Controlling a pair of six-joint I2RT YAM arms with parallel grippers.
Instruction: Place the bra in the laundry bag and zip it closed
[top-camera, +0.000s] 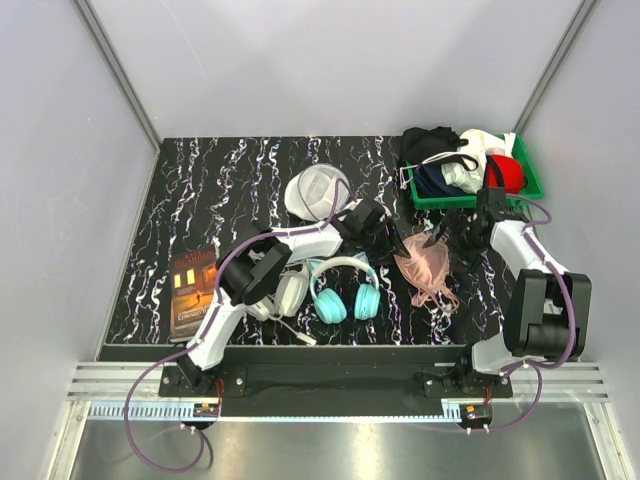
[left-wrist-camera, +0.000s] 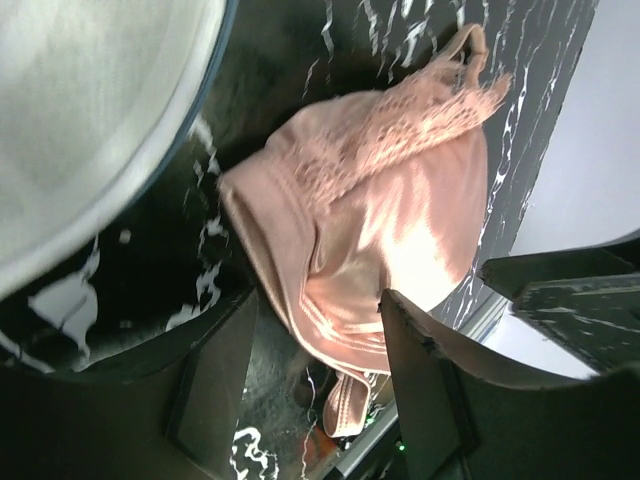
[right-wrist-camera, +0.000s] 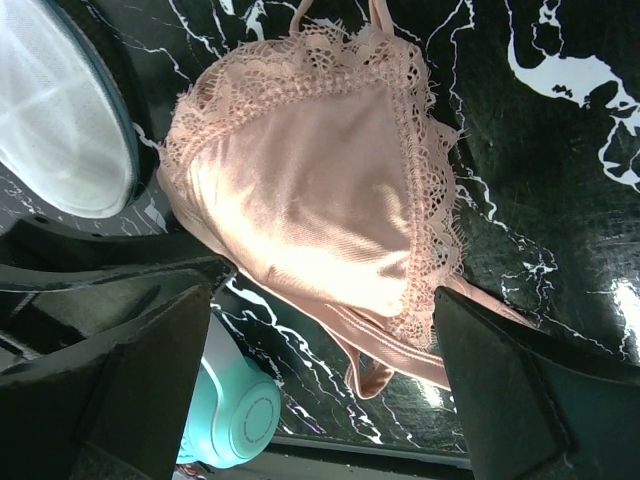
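The bra (top-camera: 428, 265) lies crumpled on the counter (top-camera: 220, 190), right of centre, with its lace edge and thin straps splayed toward the near right. The laundry bag (top-camera: 316, 192) sits apart from it to the far left. Expect the bra to be light, soft and limp: it will sag and trail its straps once lifted, and the satin cup (right-wrist-camera: 300, 220) looks slippery. You will likely do better pinching the thicker band or the folded seam at the cup's lower edge (left-wrist-camera: 330, 330) than the smooth cup face or the delicate lace.

Your left hand (left-wrist-camera: 318, 305) is over the bra's left edge, its fingers (left-wrist-camera: 215, 385) spread moderately and holding nothing; the fabric shows in the gap between them. Your right hand (right-wrist-camera: 322, 298) hangs over the same cup from the other side with its fingers (right-wrist-camera: 530, 400) set very wide, also holding nothing. Whether either fingertip touches the fabric, you cannot tell from these views.

The two hands are close together, so watch for a clash as you close in. The teal headphones (top-camera: 345, 290) lie just left of the bra on the near side. The green bin (top-camera: 528, 180) of other garments is at the far right.
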